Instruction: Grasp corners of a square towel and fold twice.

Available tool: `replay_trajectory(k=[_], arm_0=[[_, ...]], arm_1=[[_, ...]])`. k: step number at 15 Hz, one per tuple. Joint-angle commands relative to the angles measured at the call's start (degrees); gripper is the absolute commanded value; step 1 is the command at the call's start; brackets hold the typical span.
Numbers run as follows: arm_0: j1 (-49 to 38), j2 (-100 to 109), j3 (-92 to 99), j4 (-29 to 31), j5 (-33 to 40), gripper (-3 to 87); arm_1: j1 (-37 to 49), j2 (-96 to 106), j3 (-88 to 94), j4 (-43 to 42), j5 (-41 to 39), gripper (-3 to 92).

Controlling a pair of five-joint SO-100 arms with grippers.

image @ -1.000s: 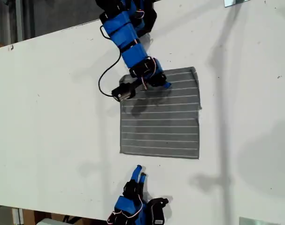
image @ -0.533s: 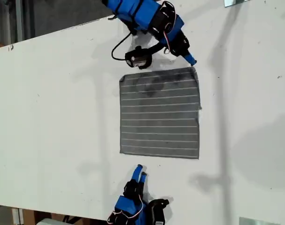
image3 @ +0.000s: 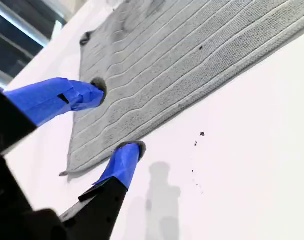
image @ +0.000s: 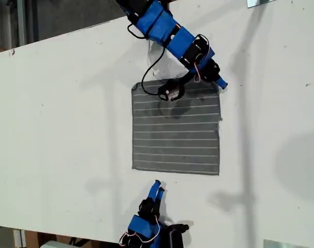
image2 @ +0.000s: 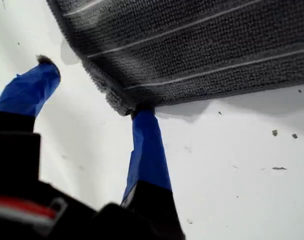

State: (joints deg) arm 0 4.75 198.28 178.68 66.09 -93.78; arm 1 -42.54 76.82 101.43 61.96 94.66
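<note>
Two grippers are set to work on the towel [image: 176,126], which lies flat and unfolded on the white bench [image: 58,119]. Nearest the camera in the exterior view, my second gripper [image3: 114,120] hovers off the towel's near edge, jaws apart and holding nothing, aimed toward a near corner [image3: 71,169]. Farther off, my first gripper [image2: 94,90] has its jaws spread, one fingertip [image2: 144,117] touching the far corner [image2: 119,102] at the exterior view's right. To grasp well, I judge that fingertip should slide under the hem before closing, pinching only the one layer. The second gripper should take its own corner likewise, so both lift evenly.
</note>
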Motion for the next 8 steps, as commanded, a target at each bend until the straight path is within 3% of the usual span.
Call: replay_trajectory(k=[1, 3, 4, 5, 8], arm_0=[[1.5, 0.4, 0.1, -1.3, -0.8, 20.1], [1.4, 0.4, 0.1, -1.1, -0.6, 20.0], [1.1, 0.4, 0.1, -0.1, -1.8, 20.0], [0.9, 0.4, 0.1, 1.7, -4.0, 19.7], [2.8, 0.4, 0.0, -1.8, -5.4, 17.3]], arm_1=[[1.9, 0.0, -1.9, 0.0, -2.7, 32.9], [3.3, 0.4, -0.5, 0.7, -4.5, 29.0], [2.9, 0.4, 0.8, -0.4, -3.6, 11.5], [2.5, 0.4, 2.2, -2.8, -2.1, -0.1], [1.8, -1.1, 2.5, -7.4, -1.2, -0.2]])
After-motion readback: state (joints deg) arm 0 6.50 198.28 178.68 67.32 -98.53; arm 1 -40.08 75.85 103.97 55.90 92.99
